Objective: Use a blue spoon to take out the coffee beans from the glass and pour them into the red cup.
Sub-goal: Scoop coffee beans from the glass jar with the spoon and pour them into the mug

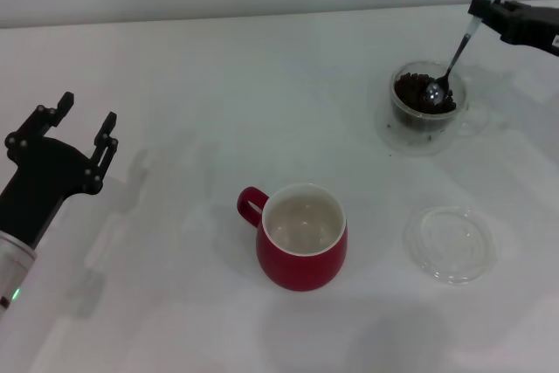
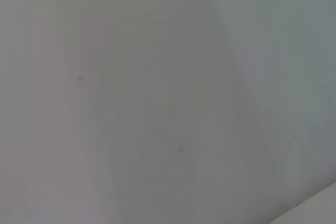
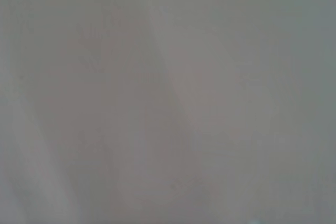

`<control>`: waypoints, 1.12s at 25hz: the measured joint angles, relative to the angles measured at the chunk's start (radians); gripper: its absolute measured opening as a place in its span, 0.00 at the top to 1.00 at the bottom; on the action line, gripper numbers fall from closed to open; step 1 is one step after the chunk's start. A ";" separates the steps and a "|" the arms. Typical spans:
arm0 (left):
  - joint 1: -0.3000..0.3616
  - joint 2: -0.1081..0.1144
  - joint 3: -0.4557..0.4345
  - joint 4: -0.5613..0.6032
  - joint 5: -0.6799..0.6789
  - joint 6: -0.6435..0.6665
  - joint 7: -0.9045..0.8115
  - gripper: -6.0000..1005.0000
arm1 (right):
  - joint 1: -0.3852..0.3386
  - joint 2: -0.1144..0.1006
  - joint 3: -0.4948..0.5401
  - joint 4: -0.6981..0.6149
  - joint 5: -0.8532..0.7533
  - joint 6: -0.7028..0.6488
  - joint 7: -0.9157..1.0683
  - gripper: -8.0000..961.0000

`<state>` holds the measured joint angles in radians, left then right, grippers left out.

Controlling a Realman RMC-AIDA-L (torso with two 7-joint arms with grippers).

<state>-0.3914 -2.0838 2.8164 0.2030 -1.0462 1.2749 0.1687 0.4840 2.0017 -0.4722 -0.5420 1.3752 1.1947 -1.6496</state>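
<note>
Nearest, red cup (image 1: 301, 238) waits; beyond it right gripper (image 1: 486, 8) pinches the slim, slippery blue spoon (image 1: 447, 67) by its handle tip, bowl in the glass (image 1: 425, 107); left gripper (image 1: 80, 124) spread

**Spoon bowl in glass**

Right gripper (image 1: 486, 8) far right, clamped on blue spoon (image 1: 447, 67); bowl rests on coffee beans (image 1: 417, 93) in glass (image 1: 425, 111). Red cup (image 1: 301, 237) near centre, clear dish (image 1: 450, 244) to its right. Left gripper (image 1: 77, 122) left, fingers apart, idle.

Lab-like test bench: bare white table (image 1: 218, 85), plain backdrop.
</note>
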 joint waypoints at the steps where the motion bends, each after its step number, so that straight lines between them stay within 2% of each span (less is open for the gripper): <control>1: 0.000 0.000 0.000 -0.001 0.000 0.000 0.000 0.48 | 0.000 0.000 0.003 0.010 0.001 -0.004 0.003 0.84; 7: -0.001 0.001 0.000 -0.014 0.000 -0.009 0.000 0.48 | -0.008 0.002 0.007 0.038 0.033 -0.016 0.022 0.84; 22: 0.002 0.002 0.000 -0.028 0.000 -0.019 0.027 0.48 | -0.020 -0.004 0.021 0.119 0.113 -0.092 0.220 0.84; 28: -0.002 0.003 0.000 -0.040 0.001 -0.019 0.038 0.48 | -0.041 -0.004 0.021 0.169 0.203 -0.102 0.241 0.84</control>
<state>-0.3938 -2.0809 2.8164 0.1629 -1.0450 1.2557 0.2066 0.4425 1.9981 -0.4509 -0.3730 1.5785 1.0931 -1.4089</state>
